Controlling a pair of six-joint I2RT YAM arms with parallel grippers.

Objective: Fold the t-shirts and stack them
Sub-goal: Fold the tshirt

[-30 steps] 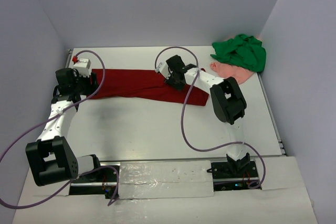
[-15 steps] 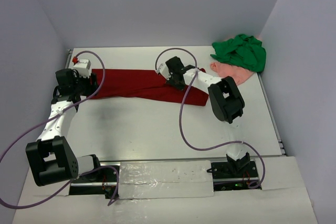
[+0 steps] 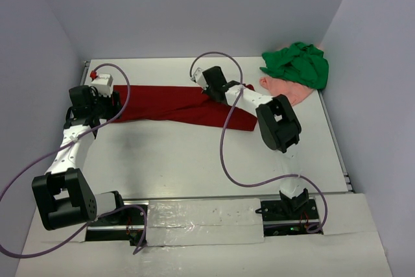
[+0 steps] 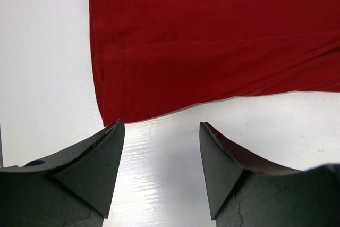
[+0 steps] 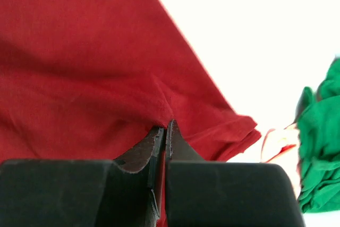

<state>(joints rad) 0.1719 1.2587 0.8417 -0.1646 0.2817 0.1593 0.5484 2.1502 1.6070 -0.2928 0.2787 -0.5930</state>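
Since a second ago my right gripper [image 5: 166,127] has slid from the middle of the dark red t-shirt [image 3: 162,103] toward its far edge and pinched shut. The wrist view shows a pucker of red cloth drawn between the closed jaws, so I take it as gripping the fabric. My left gripper [image 4: 161,126] has barely shifted: it hangs wide open over bare counter [image 3: 194,154], just short of the shirt's left end, holding nothing. The shirt lies as a long band across the far half of the counter. The green t-shirt [image 3: 298,63] is heaped on the pink t-shirt [image 3: 285,87] in the far right corner. I judge I'm taking hold for a fold. Next, the left gripper must reach forward, close on that left end, then both lift together to avoid skewing.
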